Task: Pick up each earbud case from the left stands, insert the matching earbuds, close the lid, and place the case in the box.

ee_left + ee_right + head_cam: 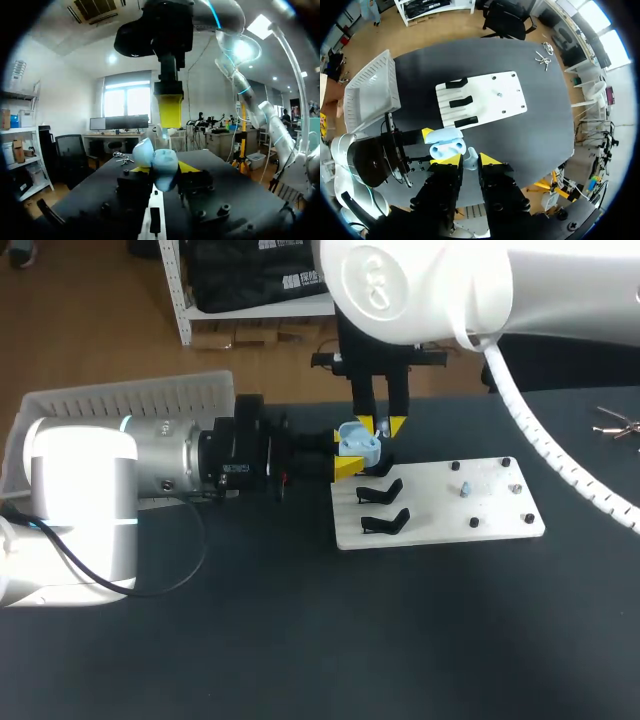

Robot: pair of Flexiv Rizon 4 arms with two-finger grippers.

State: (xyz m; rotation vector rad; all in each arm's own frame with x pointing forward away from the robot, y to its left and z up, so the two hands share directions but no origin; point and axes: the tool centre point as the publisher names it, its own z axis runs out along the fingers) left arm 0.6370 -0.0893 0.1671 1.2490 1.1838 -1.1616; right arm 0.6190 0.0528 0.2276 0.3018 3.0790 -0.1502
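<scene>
The left tool (350, 452) reaches in level from the side and is clenched on the light blue earbud case (358, 443). It holds the case in the air above the left end of the white stand board (500, 515). The case lid is open. The right tool (383, 425) hangs straight down over the case, its fingertips pinched on a small light blue earbud (470, 161) that sits just beside the open cavity. Another earbud (466, 488) lies on the board, well apart from the black stands (383, 521). The white slatted box (130, 405) waits at the far left of the worktop (300, 640).

The step in hand looks like seating this earbud, and it has several risks:

- **Misalignment:** The bud is small and its pose in the pinch is hard to read. If it is twisted or aimed at the wrong socket, it would perch on the rim instead of dropping home.
- **Too much downward force:** Pressing down on a perched bud could rotate or slide the case within the left tool's grasp, since nothing supports the case from beneath.
- **Early release:** Letting go before the bud is seated would let it tumble onto the worktop.
- **Contact between parts:** The two pairs of yellow tips are very close, so a small sideways error could knock finger against finger, or catch the raised lid.
</scene>
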